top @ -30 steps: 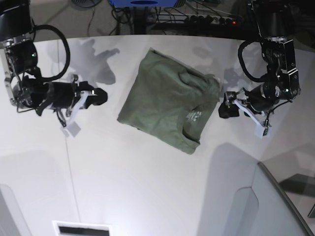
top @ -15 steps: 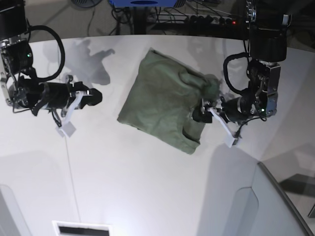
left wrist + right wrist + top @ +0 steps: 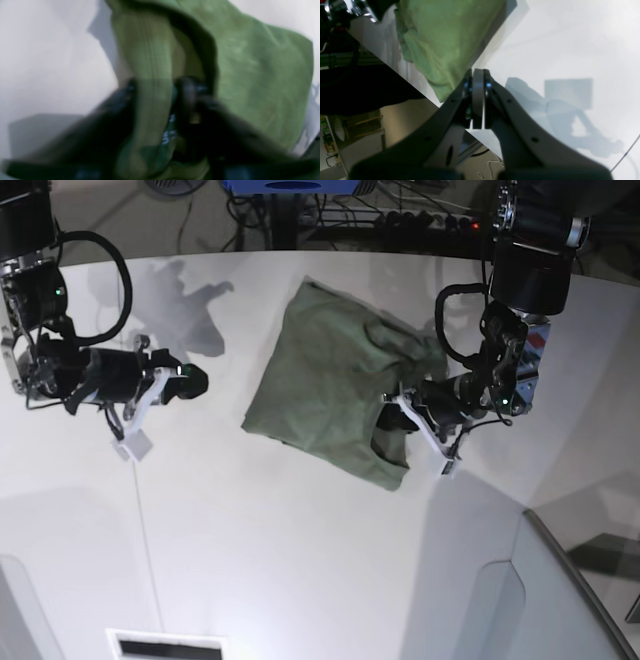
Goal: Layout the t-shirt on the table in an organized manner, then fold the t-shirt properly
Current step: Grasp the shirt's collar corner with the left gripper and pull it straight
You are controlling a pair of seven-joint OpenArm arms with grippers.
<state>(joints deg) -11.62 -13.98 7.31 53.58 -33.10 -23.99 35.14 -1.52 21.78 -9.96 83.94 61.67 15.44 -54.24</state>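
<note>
The olive-green t-shirt (image 3: pixel 320 380) lies partly folded on the white table (image 3: pixel 300 560), collar toward the right. My left gripper (image 3: pixel 392 408) is at the collar. In the blurred left wrist view its fingers (image 3: pixel 125 95) stand apart, one on each side of the ribbed collar band (image 3: pixel 152 62), with the white neck label (image 3: pixel 167 132) just behind; the left gripper (image 3: pixel 160 87) reads as open. My right gripper (image 3: pixel 190 383) is shut and empty over bare table, left of the shirt. In the right wrist view, the right gripper (image 3: pixel 477 75) has its pads pressed together, just short of the shirt's edge (image 3: pixel 445 37).
A grey angled panel (image 3: pixel 545 600) rises at the lower right. Cables and a power strip (image 3: pixel 420 220) lie beyond the table's curved far edge. A dark slot (image 3: pixel 165 646) sits at the front edge. A thin dark seam (image 3: pixel 145 530) crosses the tabletop.
My left gripper has moved left from beside the shirt onto its collar and the cloth there has bunched. The right gripper has barely moved.
</note>
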